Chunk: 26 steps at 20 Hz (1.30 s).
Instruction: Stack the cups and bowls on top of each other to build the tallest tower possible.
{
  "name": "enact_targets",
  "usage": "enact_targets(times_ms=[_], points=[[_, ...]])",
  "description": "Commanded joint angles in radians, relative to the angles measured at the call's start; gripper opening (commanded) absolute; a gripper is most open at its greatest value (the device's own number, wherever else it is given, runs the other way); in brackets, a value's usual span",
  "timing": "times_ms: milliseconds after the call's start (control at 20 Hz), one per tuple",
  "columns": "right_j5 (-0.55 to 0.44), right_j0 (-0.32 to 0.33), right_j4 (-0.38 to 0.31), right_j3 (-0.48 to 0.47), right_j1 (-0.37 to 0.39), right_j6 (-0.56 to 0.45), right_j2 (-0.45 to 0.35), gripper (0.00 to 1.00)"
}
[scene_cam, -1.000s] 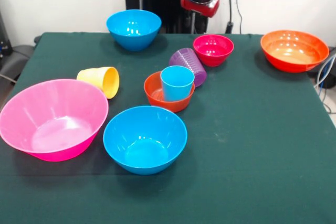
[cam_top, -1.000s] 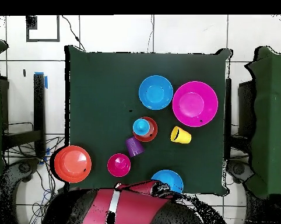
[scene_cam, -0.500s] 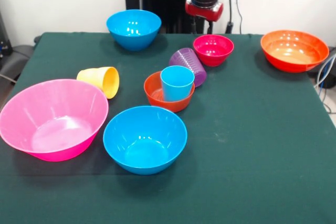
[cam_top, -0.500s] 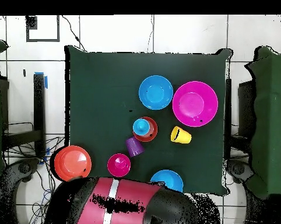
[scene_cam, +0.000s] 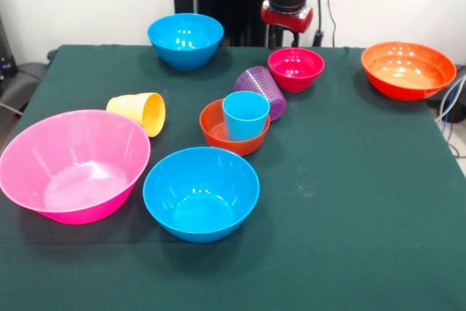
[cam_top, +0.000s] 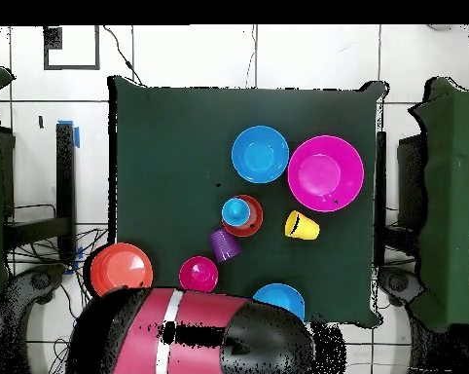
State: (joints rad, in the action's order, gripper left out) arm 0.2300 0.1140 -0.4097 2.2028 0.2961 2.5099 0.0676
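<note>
A light blue cup [scene_cam: 245, 115] stands upright in the small orange-red bowl [scene_cam: 217, 133] at mid-table; they also show in the overhead view, cup [cam_top: 236, 210] and bowl [cam_top: 251, 223]. The ribbed purple cup [scene_cam: 261, 89] lies on its side just behind them. The small magenta bowl [scene_cam: 295, 68] stands alone on the cloth. The yellow cup [scene_cam: 140, 112] lies on its side. My gripper [scene_cam: 285, 34] hangs just behind and above the magenta bowl, holding nothing I can see.
A big pink bowl [scene_cam: 73, 165] and a blue bowl [scene_cam: 200, 193] stand at the front left. A second blue bowl [scene_cam: 186, 39] is at the back. A wide orange bowl [scene_cam: 408, 69] is at the back right. In the overhead view the arm [cam_top: 195, 331] covers the table's bottom edge.
The arm has shifted a little to the right and lower in the front view, nearer the magenta bowl. In the overhead view it covers more of the bottom bowls. No cup or bowl has moved.
</note>
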Motion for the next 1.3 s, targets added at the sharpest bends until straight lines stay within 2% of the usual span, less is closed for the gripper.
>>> enact_targets(times_ms=[50,150,350,450,600,800,1100,1300], points=[[0.147,-0.071,0.142,-0.27,-0.241,0.138,-0.025,1.0],[0.149,-0.071,0.143,-0.28,-0.254,0.134,-0.021,1.0],[0.108,-0.063,0.141,-0.227,-0.198,0.134,-0.031,1.0],[0.087,-0.049,0.138,-0.187,-0.151,0.14,-0.045,1.0],[0.006,-0.004,0.117,-0.102,-0.018,0.132,-0.089,1.0],[-0.086,0.053,0.105,-0.027,0.107,0.114,-0.148,1.0],[-0.085,0.087,0.116,-0.034,0.131,0.111,-0.185,1.0],[-0.144,0.066,0.155,0.035,0.238,0.122,-0.177,1.0]])
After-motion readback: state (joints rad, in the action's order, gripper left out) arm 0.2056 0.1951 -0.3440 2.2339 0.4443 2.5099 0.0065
